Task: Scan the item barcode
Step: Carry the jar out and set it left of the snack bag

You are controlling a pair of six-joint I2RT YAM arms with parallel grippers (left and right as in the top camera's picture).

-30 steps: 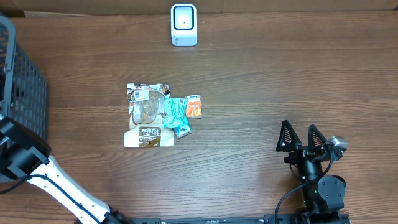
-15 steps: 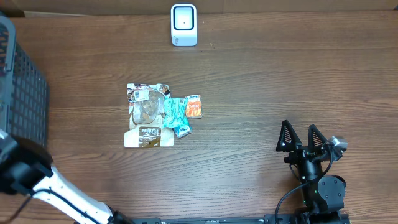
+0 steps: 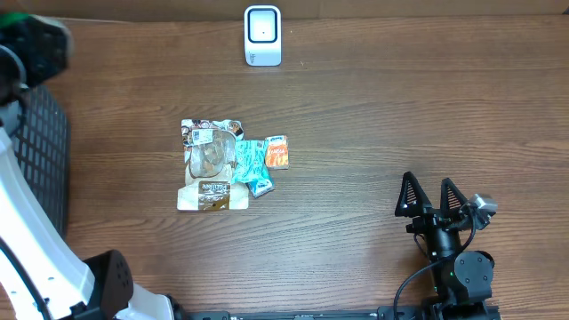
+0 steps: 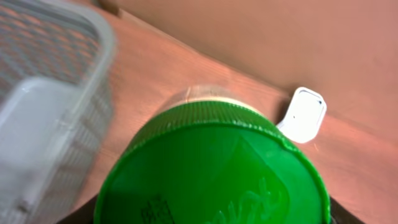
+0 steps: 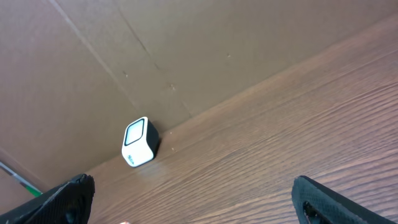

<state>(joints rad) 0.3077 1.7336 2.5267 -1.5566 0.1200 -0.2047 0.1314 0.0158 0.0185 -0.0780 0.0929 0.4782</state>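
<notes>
1 green-lidded container [image 4: 211,168] is held in the left gripper [image 3: 34,46], whose jaws are part-closed around it. It is raised just beside the basket [image 3: 40,151] and well apart from the scanner [image 3: 262,36]. The right gripper [image 3: 433,197] is parked with its jaws spread wide and nothing between them. The carrying step is judged to be in hand. Next, the container must be brought before the scanner's window and turned so that its barcode, possibly the dark print on the lid, is faced toward it.
</notes>
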